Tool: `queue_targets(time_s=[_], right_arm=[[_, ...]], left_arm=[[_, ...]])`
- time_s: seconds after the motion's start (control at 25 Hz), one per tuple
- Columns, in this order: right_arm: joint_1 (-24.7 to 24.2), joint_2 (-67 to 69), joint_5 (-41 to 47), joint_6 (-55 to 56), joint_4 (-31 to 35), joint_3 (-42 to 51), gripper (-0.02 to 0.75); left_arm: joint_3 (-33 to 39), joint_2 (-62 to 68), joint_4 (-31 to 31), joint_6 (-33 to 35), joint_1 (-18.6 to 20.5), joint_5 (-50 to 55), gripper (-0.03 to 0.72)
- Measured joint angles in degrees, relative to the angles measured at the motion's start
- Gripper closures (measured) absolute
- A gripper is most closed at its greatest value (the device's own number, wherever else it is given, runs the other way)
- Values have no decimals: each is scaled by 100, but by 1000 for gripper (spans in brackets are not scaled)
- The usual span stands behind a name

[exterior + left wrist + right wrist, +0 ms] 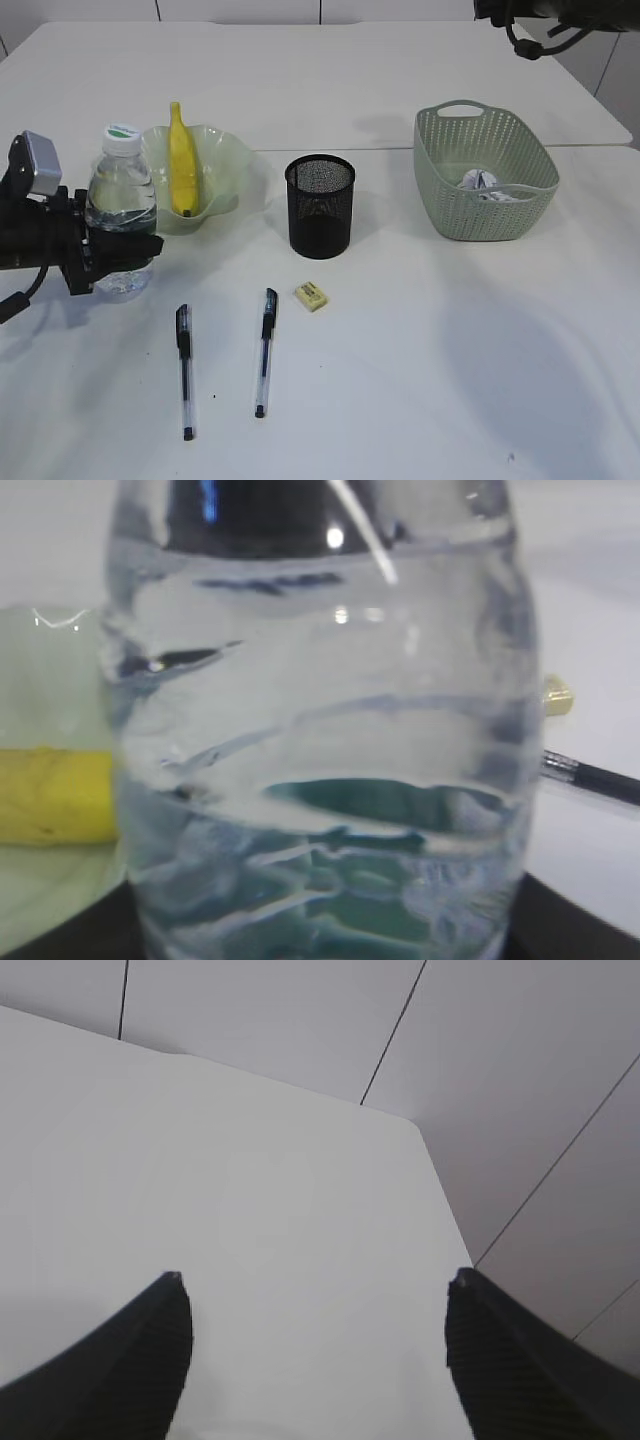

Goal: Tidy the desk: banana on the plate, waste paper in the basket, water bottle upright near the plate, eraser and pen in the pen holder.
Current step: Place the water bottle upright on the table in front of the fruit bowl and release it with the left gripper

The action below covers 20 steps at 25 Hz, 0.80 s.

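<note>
The water bottle (120,190) stands upright just left of the plate (232,165), and my left gripper (128,248) is shut on its lower body. In the left wrist view the water bottle (320,730) fills the frame, with dark fingers (565,925) at its sides. The banana (182,160) lies in the plate. The waste paper (484,184) sits in the basket (440,150). The eraser (311,295) and two pens (184,368) (265,350) lie on the desk (430,350) in front of the pen holder (320,205). My right gripper (315,1285) is open and empty over the desk's far corner.
Part of the right arm (535,22) shows at the top right of the exterior view. A seam between two tabletops runs behind the basket. The left wrist view also catches the banana (50,795), a pen (590,777) and the eraser (557,695).
</note>
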Motion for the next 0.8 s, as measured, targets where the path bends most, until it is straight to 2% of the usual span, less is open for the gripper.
queue_targets(time_s=[0.44, 0.8], right_arm=[[0, 0, -10, -13, 13, 0, 148], [0, 0, -10, -13, 13, 0, 148]], left_arm=[[-51, 0, -30, 4, 0, -537, 312], [-465, 279, -39, -121, 0, -208, 312]])
